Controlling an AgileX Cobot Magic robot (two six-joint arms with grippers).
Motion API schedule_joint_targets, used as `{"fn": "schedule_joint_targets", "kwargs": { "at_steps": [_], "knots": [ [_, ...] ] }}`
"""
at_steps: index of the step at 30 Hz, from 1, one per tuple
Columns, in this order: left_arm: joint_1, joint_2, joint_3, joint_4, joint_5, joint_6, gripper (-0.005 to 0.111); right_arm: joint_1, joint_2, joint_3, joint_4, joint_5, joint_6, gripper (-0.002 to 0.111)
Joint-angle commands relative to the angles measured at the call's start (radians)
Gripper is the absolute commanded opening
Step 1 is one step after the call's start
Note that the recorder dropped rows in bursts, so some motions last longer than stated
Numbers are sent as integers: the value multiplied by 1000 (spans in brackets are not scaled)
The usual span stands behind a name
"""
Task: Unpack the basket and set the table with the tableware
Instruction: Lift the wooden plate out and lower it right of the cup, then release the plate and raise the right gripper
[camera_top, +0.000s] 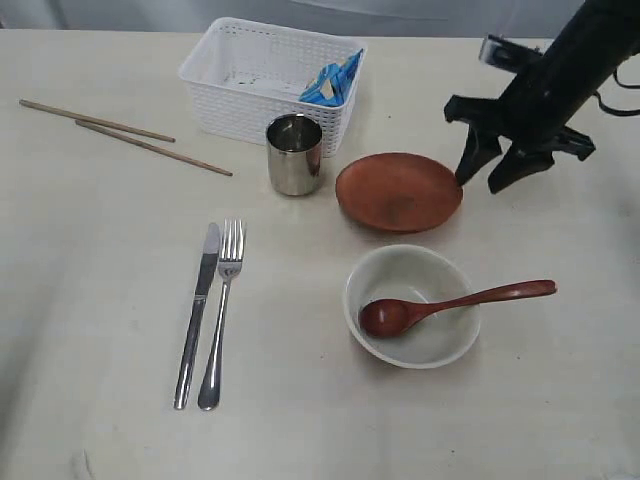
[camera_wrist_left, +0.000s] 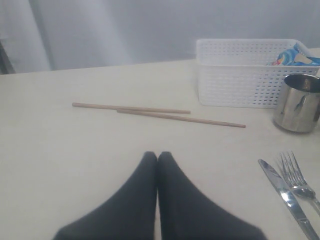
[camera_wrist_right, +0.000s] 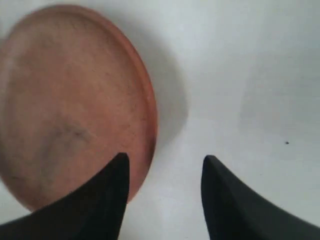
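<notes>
On the cream table the brown plate lies tilted. My right gripper hovers open at its right rim, one finger over the plate, nothing held. Below the plate, the off-white bowl holds the wooden spoon. The steel cup stands before the white basket. Knife and fork lie side by side. Two chopsticks lie at the left. My left gripper is shut and empty above bare table.
A blue snack packet leans in the basket's right end. A pale wall or curtain rises behind the table's far edge. Bare tabletop spreads at the left front and right of the bowl.
</notes>
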Motion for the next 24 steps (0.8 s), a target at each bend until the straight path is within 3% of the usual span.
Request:
{"fn": "schedule_joint_targets", "kwargs": {
  "at_steps": [1,13,15,19,24],
  "knots": [
    [3,-7,2,-2,-8,0,0,36,45,8,-81,-5,50,41],
    [3,-7,2,-2,-8,0,0,91,64,4,-52,-128,61,40],
    [3,-7,2,-2,-8,0,0,91,64,2,-52,-134,61,32],
    [3,-7,2,-2,-8,0,0,91,64,2,-62,-148,61,0],
    [3,-7,2,-2,-8,0,0,91,64,2,-64,-174,64,0]
  ]
}}
